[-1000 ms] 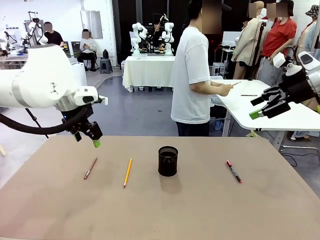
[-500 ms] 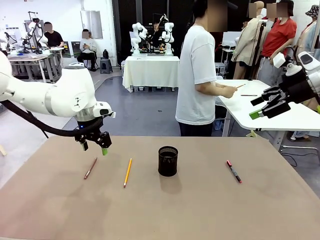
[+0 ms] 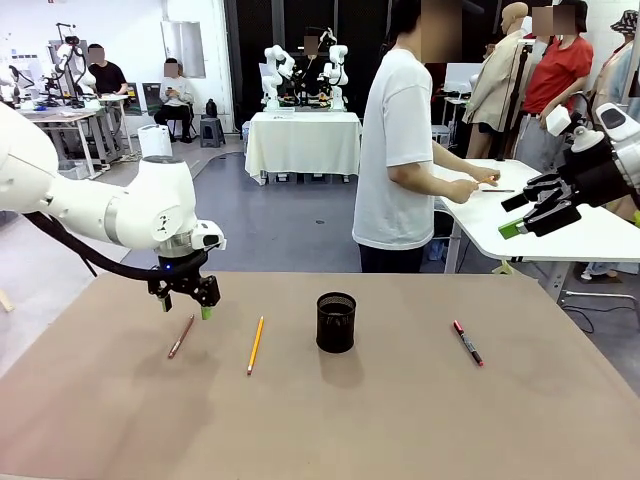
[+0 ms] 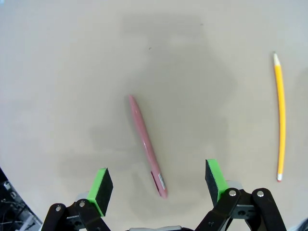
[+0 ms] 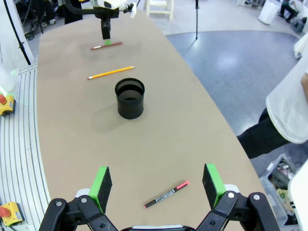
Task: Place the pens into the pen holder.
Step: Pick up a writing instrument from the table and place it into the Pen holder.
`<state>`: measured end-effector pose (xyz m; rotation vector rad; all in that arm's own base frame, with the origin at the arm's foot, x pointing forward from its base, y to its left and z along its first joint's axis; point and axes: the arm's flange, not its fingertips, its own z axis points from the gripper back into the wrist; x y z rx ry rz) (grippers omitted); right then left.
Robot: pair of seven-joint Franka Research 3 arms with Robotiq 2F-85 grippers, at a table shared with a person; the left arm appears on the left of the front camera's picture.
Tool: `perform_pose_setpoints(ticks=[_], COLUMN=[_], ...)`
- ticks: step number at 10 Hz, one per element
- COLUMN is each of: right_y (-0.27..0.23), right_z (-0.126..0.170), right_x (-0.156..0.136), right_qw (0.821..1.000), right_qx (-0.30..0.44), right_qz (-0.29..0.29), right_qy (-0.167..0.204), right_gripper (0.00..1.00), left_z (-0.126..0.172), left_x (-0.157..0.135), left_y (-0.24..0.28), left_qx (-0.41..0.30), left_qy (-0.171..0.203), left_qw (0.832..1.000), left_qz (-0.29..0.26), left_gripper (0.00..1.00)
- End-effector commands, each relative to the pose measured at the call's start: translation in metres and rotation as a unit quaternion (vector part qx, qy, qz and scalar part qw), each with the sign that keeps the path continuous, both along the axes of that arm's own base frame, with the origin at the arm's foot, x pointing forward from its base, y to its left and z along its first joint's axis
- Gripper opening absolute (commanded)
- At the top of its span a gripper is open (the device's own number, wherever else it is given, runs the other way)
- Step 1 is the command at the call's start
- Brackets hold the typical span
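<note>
Coming in at nine o'clock, the left arm: glossy white rounded shells, grey joint bands, a black cable looping beneath. Its left gripper is black, with linkage fingers, silver pivot pins and bright green pads. At three o'clock, the right arm, also white, carries a matching black right gripper.

Front view: fixed at the robot's edge of the desk, facing across it toward the far side, most of the top in frame. Left wrist view: straight down, close over the reddish-brown pen, yellow pencil near the frame edge. Right wrist view: high, well back, looking along the desk. All three share that pen and pencil; front and right wrist also the pen holder
</note>
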<state>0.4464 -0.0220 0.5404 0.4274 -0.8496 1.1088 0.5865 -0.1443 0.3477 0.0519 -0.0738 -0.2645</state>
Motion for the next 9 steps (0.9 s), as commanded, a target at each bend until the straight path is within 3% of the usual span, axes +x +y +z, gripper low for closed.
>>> perform_pose_setpoints(ticks=[1,6,7,9], right_y=[0.001,0.001,0.001,0.001], right_z=[0.002,0.002,0.002,0.002], right_x=[0.000,0.000,0.000,0.000], right_qw=[1.000,1.000,1.000,1.000], right_qx=[0.004,0.004,0.004,0.004], right_qz=[0.001,0.001,0.001,0.001], right_qy=[0.000,0.000,0.000,0.000], right_gripper=[1.00,1.00,1.00,1.00], left_z=[-0.009,-0.033,-0.035,-0.038], left_x=[0.012,0.022,0.023,0.024], left_y=[0.004,0.010,0.012,0.011], left_qx=[0.001,-0.011,-0.005,-0.007], left_qy=[-0.002,-0.002,-0.005,0.001], left_qw=[1.000,0.999,0.999,0.999], left_qz=[0.016,0.033,0.033,0.038], left_gripper=[1.00,1.00,0.90,0.52])
